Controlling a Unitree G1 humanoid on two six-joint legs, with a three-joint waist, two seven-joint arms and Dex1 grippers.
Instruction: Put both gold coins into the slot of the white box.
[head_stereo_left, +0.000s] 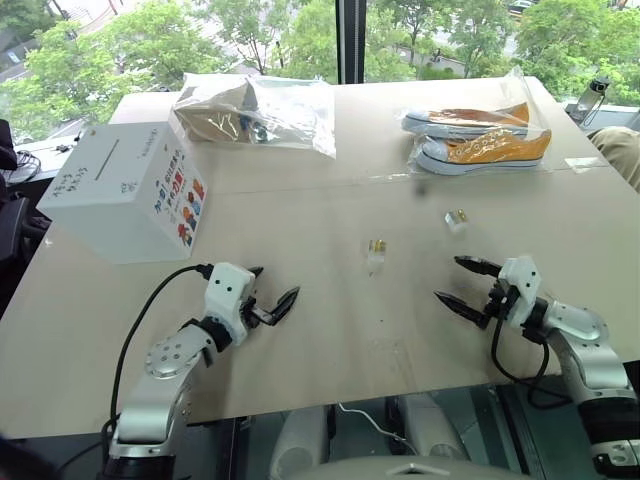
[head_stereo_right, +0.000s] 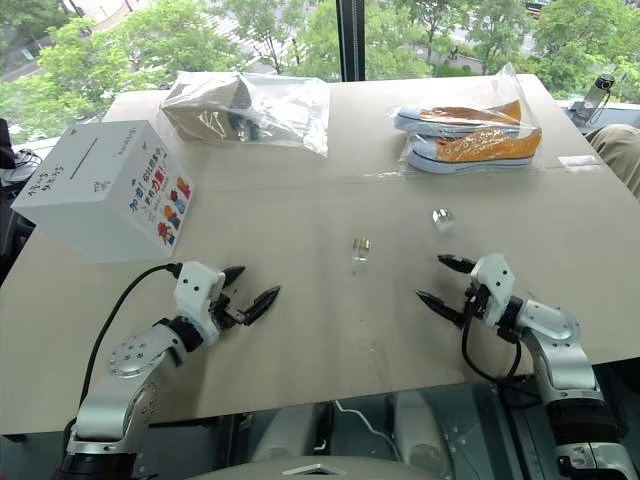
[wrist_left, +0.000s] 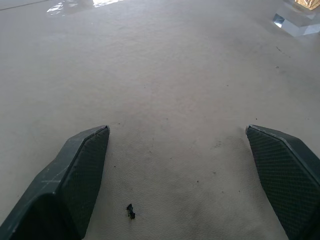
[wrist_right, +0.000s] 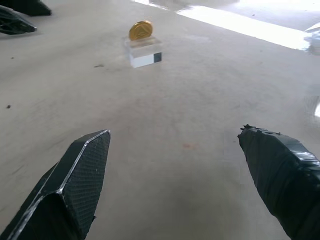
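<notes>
Nothing picked yet: both coins sit on clear stands mid-tabletop, one (head_stereo_left: 377, 245) centre, other (head_stereo_left: 460, 215) at 2 o'clock, white box (head_stereo_left: 125, 190) with slot (head_stereo_left: 103, 160) at 10 o'clock; left claw (head_stereo_left: 275, 300) and right claw (head_stereo_left: 455, 283) spread, empty; next, right claw likely reaches for a coin.

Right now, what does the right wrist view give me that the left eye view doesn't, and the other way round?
Right wrist view alone: the nearer gold coin close up, standing upright on its clear plastic block.

Left eye view alone: the white box with its slot at the table's left, the second gold coin further right, a bagged pair of orange shoes and another clear bag at the far edge, and the whole left gripper.

Both: the tan table, that nearer coin, and the right gripper open and empty.
</notes>
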